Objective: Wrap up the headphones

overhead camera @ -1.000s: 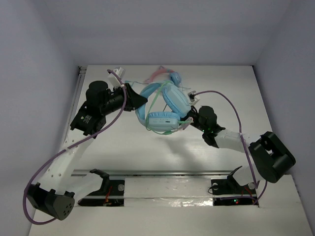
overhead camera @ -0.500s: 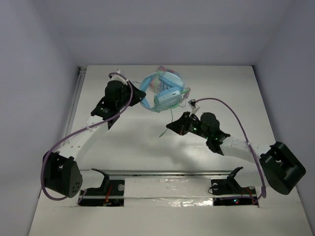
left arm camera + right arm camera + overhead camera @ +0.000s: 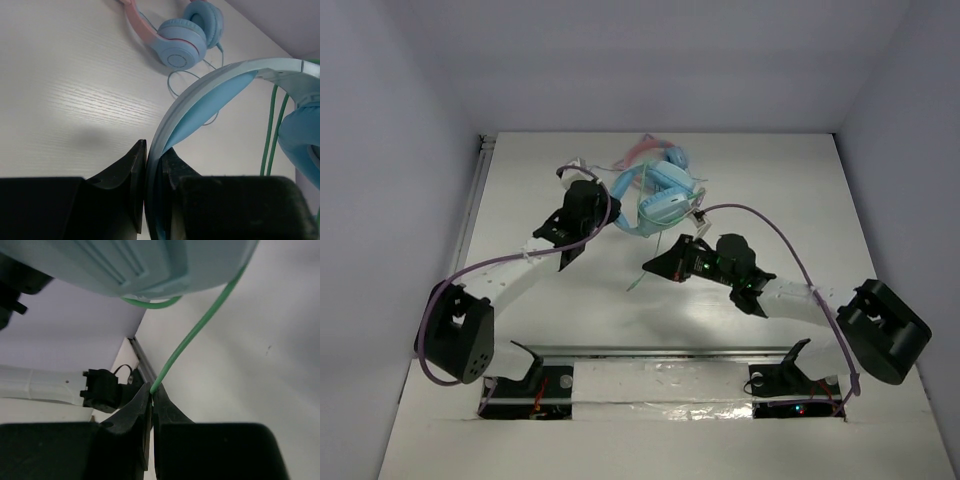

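A white, faintly wood-grained table fills the floor of a pale grey-lilac walled booth, with a metal rail along its left edge and another running across the near side in front of the arm bases. The near and middle parts of the table lie bare, and so does the strip along the right wall; everything sits toward the far centre. There the headphones are lifted off the table, the left hand clamped shut on the wide blue headband, which runs straight between its two fingers in the left wrist view. The right hand, just nearer and right of centre, is pinched shut on the thin green cable, which runs taut up from its fingertips to the cup overhead. Behind the lifted pair, near the back wall, a smaller pink-banded pair lies flat with its own thin cable looped beside it, close under the held headband. Purple wrist-camera cables arc over both arms.
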